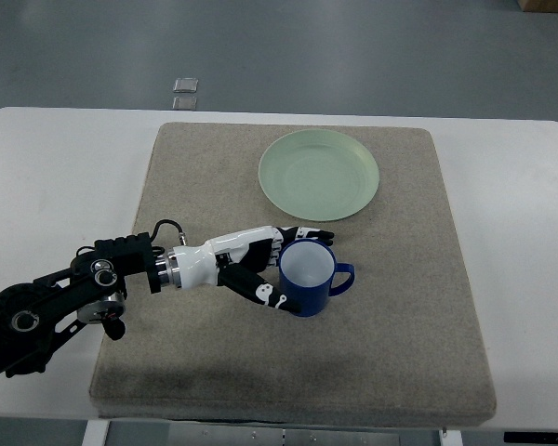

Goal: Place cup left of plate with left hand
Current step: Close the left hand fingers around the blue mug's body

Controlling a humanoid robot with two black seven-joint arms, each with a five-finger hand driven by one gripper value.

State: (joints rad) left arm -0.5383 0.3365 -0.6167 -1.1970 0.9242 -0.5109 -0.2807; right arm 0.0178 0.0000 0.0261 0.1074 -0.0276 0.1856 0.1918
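Grey floor surrounds a white table [46, 167] bearing a beige mat [214, 177]. Below the green plate [319, 174], at frame centre, the left hand [260, 265] holds its open fingers either side of the blue cup [307, 279]. Rigid and smooth-walled, probably light, the cup suits a body grip opposite its handle.

The cup [306, 277] looks like glossy blue ceramic or plastic with a smooth white inside, and the plate [319, 174] at its 12 o'clock is smooth pale green with a soft sheen. Both sit on a rough, matt beige cloth mat [400, 307] over the smooth white worktop [530, 232]. The left robot hand [260, 269] at the cup's 9 o'clock has shiny white plastic shells, black joints and a metal wrist ring.
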